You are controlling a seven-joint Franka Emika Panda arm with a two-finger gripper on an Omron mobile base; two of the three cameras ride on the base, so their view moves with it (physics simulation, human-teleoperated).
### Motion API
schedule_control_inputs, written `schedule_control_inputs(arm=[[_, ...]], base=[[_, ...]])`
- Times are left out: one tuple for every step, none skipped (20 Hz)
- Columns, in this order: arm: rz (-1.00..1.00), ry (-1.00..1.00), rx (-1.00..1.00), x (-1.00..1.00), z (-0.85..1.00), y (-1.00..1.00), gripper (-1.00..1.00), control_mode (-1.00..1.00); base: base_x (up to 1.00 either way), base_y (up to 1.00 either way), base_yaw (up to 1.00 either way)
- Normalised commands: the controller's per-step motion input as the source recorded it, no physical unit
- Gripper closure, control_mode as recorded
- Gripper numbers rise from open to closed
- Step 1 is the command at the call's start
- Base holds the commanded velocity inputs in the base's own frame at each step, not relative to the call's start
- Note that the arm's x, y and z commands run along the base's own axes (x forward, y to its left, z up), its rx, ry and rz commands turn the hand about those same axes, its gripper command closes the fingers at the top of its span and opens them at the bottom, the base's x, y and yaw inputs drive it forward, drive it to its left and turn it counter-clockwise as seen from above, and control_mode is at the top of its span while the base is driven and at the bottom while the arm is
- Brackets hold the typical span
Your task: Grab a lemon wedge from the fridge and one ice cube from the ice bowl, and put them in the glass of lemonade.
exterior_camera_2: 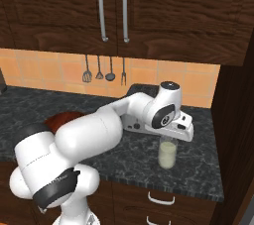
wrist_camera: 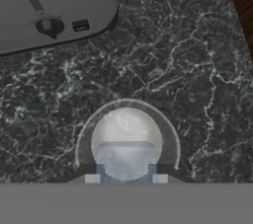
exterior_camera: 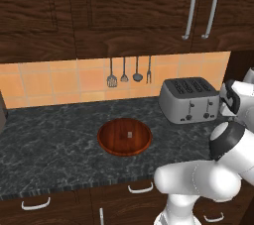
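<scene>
The glass of lemonade stands on the dark counter, in front of the toaster, and holds pale liquid. In the hand view I look straight down into the glass. My gripper hangs directly over it, shut on a pale translucent ice cube held between the fingertips. From the right base view the gripper sits just above the glass rim. The reddish-brown ice bowl lies at mid-counter with one more tiny ice cube inside. The lemon wedge and the fridge are out of view.
A silver toaster stands against the tiled wall, right of the bowl and close behind the glass. Utensils hang on the wall above. A dark wood panel bounds the counter on the right. Cabinets hang overhead.
</scene>
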Motion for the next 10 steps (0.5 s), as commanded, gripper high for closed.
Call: schedule_control_inputs(arm=[[0.00, 0.01, 0.00, 0.15, 0.00, 0.00, 1.00, -1.00], [0.00, 0.02, 0.00, 0.16, 0.00, 0.00, 1.00, -1.00], [0.00, 0.00, 0.00, 0.03, -0.03, 0.00, 1.00, -1.00], [0.00, 0.00, 0.00, 0.00, -0.19, 0.00, 1.00, -1.00], [0.00, 0.00, 0.00, 0.00, -0.24, 0.00, 1.00, -1.00], [0.00, 0.00, 0.00, 0.00, -0.34, 0.00, 1.00, -1.00], [0.00, 0.00, 0.00, 0.00, -0.29, 0.00, 1.00, -1.00], [0.00, 0.00, 0.00, 0.00, -0.10, 0.00, 1.00, -1.00], [0.00, 0.00, 0.00, 0.00, 0.00, 0.00, 1.00, -1.00], [0.00, 0.00, 0.00, 0.00, 0.00, 0.00, 1.00, -1.00]], base=[[0.00, 0.00, 0.00], [0.00, 0.00, 0.00], [0.00, 0.00, 0.00], [0.00, 0.00, 0.00], [0.00, 0.00, 0.00], [0.00, 0.00, 0.00], [0.00, 0.00, 0.00], [0.00, 0.00, 0.00], [0.00, 0.00, 0.00], [0.00, 0.00, 0.00]])
